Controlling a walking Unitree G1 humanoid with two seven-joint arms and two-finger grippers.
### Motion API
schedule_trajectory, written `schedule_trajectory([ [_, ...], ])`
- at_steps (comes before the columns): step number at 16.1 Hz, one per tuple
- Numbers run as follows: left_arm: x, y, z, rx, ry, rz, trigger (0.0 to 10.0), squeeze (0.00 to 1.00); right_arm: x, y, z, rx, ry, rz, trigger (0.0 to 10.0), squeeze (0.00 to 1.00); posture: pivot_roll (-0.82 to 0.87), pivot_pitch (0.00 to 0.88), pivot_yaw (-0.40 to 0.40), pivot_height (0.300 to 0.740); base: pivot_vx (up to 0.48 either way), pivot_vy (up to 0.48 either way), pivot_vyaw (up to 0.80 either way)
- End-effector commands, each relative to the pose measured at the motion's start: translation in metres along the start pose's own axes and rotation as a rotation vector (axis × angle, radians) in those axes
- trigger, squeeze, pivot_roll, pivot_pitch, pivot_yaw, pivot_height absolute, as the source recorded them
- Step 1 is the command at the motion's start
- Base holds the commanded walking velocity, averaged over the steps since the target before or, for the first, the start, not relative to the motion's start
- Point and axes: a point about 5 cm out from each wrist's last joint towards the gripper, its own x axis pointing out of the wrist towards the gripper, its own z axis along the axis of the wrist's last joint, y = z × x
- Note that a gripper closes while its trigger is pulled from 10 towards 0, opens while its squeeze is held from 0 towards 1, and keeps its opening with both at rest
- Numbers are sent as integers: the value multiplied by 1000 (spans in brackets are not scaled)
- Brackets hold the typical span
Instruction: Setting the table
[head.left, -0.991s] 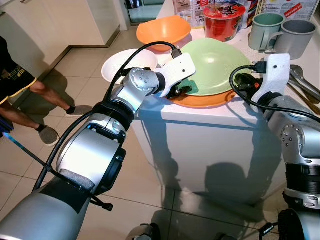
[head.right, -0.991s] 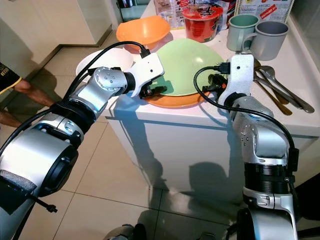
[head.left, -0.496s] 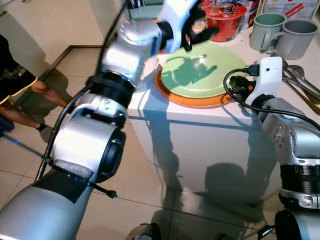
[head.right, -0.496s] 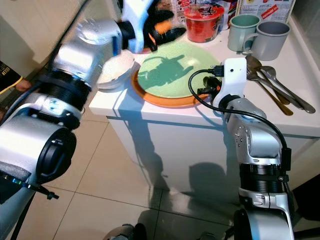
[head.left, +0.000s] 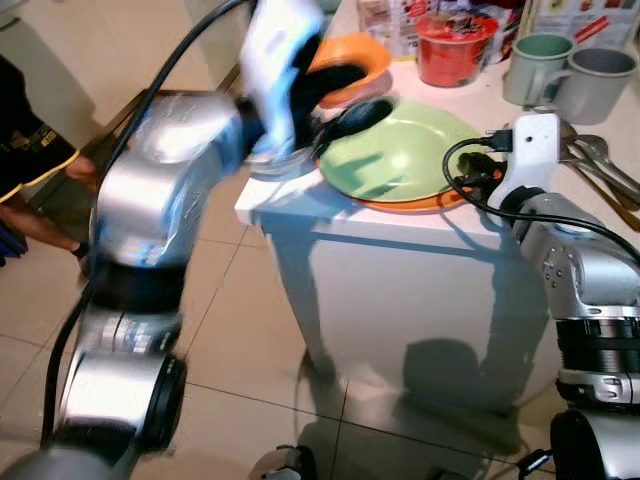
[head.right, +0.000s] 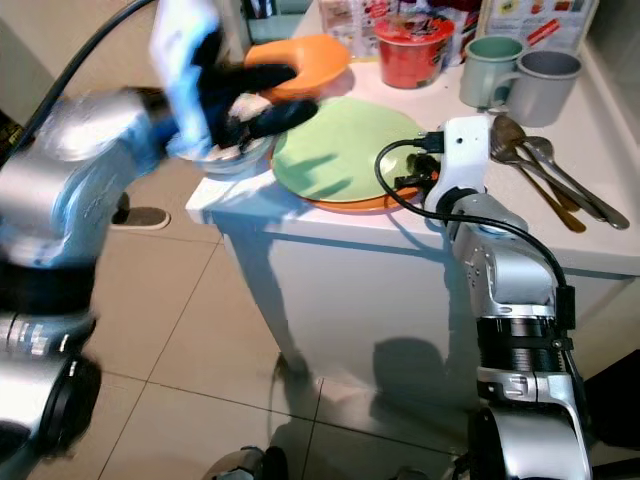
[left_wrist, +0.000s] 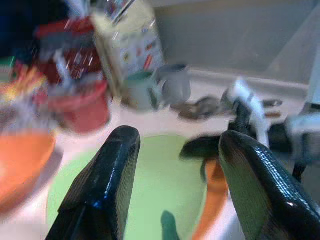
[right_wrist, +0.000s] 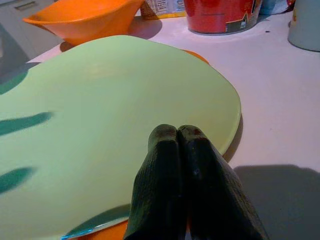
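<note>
A light green plate (head.left: 405, 150) lies on an orange plate (head.left: 425, 203) at the front of the white counter (head.left: 400, 235). My left gripper (head.left: 348, 96) hovers open over the plates' left edge, blurred in motion, with nothing between its fingers (left_wrist: 112, 170). Just below it sits a white bowl (head.right: 235, 160). My right gripper (right_wrist: 177, 131) is shut, its fingertips pressed together over the green plate's (right_wrist: 100, 120) near right rim. An orange bowl (head.left: 352, 55) stands behind the plates.
A red noodle cup (head.left: 457, 45), a green mug (head.left: 538, 65) and a grey mug (head.left: 602, 80) stand at the back of the counter. Spoons (head.left: 600, 160) lie at its right. A person's leg (head.left: 40, 205) is on the tiled floor at the left.
My left gripper left the plates' near-left rim, rose over the green plate and swung left above the white bowl. The right gripper has stayed at the plate's right rim.
</note>
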Motion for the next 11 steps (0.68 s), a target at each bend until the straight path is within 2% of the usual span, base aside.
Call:
schedule_trajectory([
  [1, -10, 0, 1, -12, 3, 18, 10000, 0, 2, 4, -2, -11, 5, 16, 10000, 0, 47, 51, 116, 740, 0, 0, 0],
  [3, -36, -18, -26, -123, 26, 43, 10000, 0, 6, 5, -3, -18, 6, 28, 10000, 0, 65, 38, 92, 740, 0, 0, 0],
  [5, -42, -27, -44, -160, 64, 56, 10000, 0, 8, 6, -2, -20, -2, 36, 10000, 0, 65, 34, 87, 740, 0, 0, 0],
  [6, -42, -32, -56, -179, 100, 62, 10000, 0, 6, 6, 1, -14, -31, 50, 0, 0, 63, 35, 86, 740, 0, 0, 0],
  [9, -39, -37, -61, -211, 116, 71, 10000, 0, 6, 5, 4, -3, -44, 48, 0, 0, 59, 38, 91, 740, 0, 0, 0],
  [11, -35, -40, -63, -197, 121, 63, 10000, 0, 7, 4, 4, -4, -39, 41, 0, 0, 54, 43, 94, 740, 0, 0, 0],
])
